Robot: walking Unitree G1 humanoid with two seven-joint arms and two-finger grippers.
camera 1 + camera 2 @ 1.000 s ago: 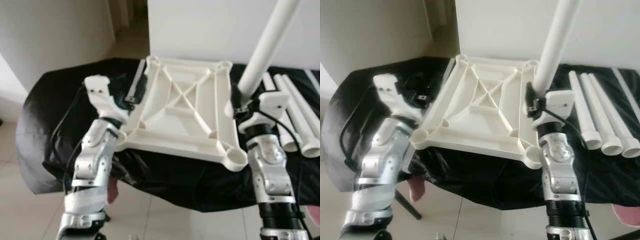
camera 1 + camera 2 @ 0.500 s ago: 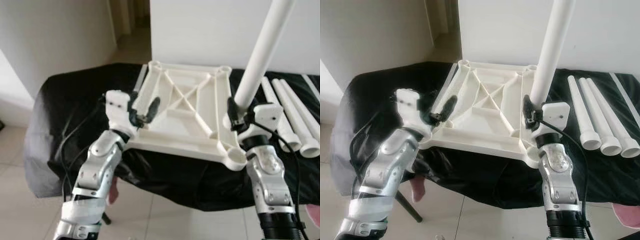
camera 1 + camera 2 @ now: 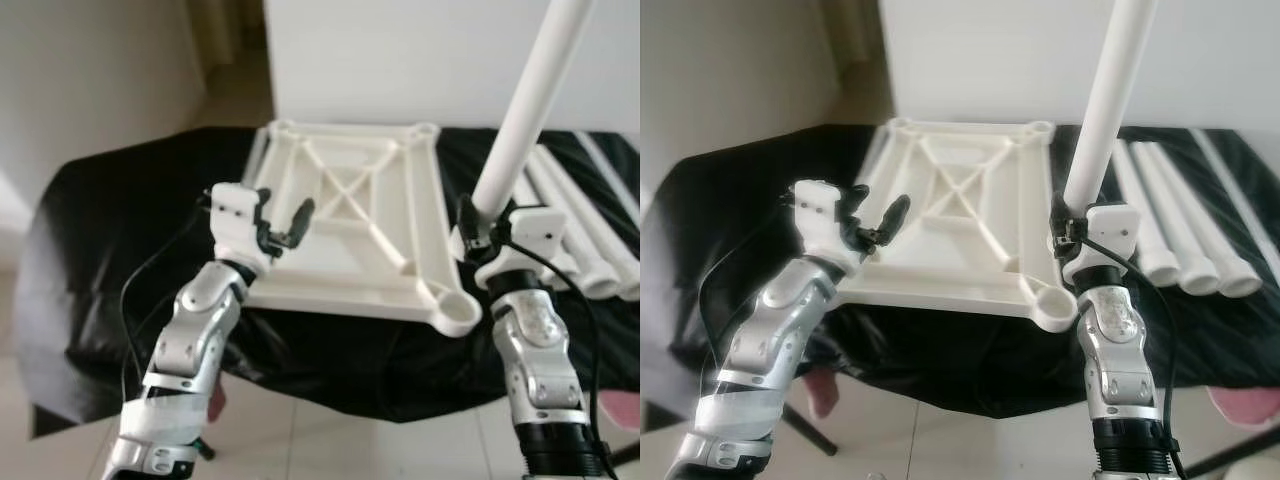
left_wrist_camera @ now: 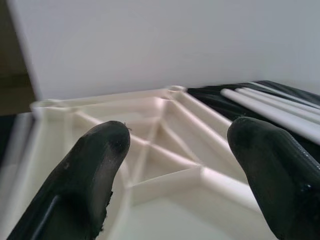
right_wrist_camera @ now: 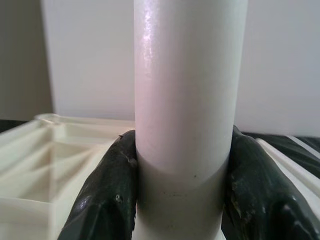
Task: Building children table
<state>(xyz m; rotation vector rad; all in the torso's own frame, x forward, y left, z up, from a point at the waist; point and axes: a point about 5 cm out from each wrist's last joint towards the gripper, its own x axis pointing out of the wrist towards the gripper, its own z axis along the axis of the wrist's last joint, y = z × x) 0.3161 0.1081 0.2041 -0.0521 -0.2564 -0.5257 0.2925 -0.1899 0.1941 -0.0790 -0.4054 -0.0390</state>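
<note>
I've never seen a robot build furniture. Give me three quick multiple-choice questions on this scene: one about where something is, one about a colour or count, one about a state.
1. Where does the white tabletop lie?
A. on the floor
B. upside down on the black-covered surface
C. leaning on the wall

2. How many loose table legs lie to the right of the tabletop?
A. one
B. at least three
C. none

3. What is the right gripper doing?
A. hanging idle
B. gripping an upright leg
C. resting open on the cloth

Answers: 1 B, the ribbed underside faces up on the black cloth. 2 B, three round leg ends show side by side. 3 B, both black fingers press the white tube, while the left gripper hovers open over the tabletop.
</note>
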